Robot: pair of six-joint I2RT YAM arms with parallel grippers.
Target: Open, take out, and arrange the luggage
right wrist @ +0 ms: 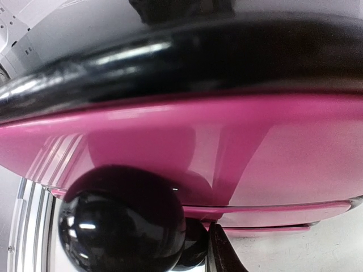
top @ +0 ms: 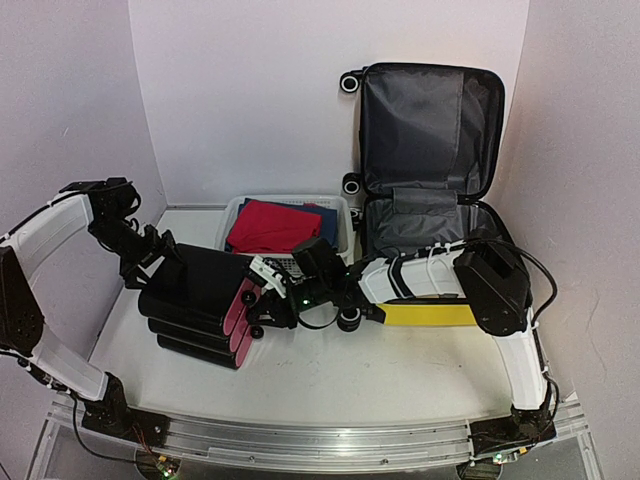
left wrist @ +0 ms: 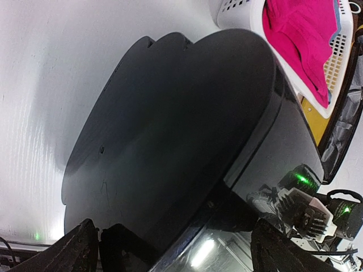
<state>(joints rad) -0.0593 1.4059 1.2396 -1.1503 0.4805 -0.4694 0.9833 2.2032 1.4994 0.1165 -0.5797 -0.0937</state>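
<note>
One black case (top: pixel 195 285) between left gripper (top: pixel 163 258), right gripper (top: pixel 265 288)

black case (top: pixel 195 280): hard plastic, high gloss, mirror-like | pink ends (right wrist: pixel 227 147): smooth glossy plastic | black knob (right wrist: pixel 122 221): polished, shiny | luggage (top: pixel 430 315): yellow shell, hard, smooth | lining (top: pixel 430 110): dark grey cloth, matt, creased | basket (top: pixel 345 225): white perforated plastic | red garment (top: pixel 272 226): soft matt cloth | surface (top: pixel 350 380): white, smooth, faint sheen
</note>
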